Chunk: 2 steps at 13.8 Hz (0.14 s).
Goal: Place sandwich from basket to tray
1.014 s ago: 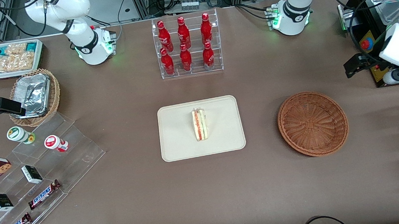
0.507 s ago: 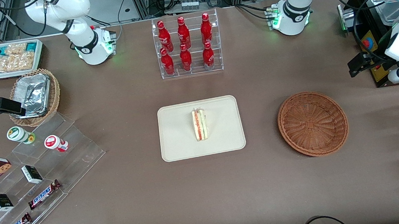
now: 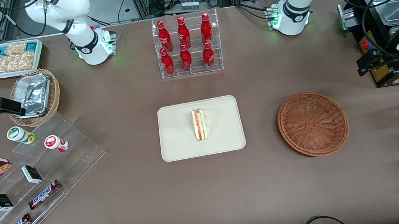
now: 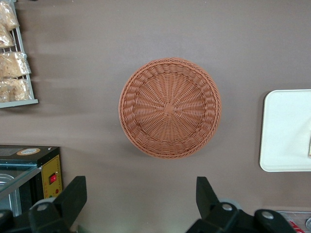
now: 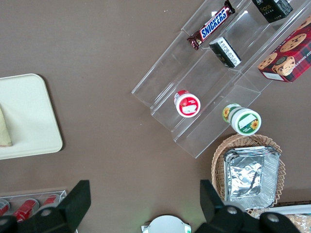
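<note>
While the sandwich stands on its edge near the middle of the tray, its red and pink filling faces up toward the front camera. Well apart from the tray, toward the working arm's end of the table, the basket sits with nothing in it. Raised well above the table, the gripper hovers farther from the front camera than the basket and nearer the working arm's end, beside a black box with a red button. Its fingers are spread wide apart and grip nothing; the wrist view looks down between them at the basket.
</note>
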Tool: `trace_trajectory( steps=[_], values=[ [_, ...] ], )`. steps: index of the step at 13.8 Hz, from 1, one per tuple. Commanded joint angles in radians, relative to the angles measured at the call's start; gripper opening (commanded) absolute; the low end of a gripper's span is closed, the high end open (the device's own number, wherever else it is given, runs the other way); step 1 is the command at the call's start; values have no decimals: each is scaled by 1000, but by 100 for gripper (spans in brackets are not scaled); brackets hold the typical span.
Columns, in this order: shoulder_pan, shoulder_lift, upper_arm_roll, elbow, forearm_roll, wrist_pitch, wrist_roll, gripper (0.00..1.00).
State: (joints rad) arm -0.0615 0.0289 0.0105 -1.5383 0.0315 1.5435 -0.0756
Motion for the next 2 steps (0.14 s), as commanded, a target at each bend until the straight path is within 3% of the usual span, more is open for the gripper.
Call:
trace_trajectory(
  steps=[1,2],
  values=[
    [-1,-4,5,27,-12,-9,17,99],
    [0,-4,5,27,-15,-9,13,99]
  ],
)
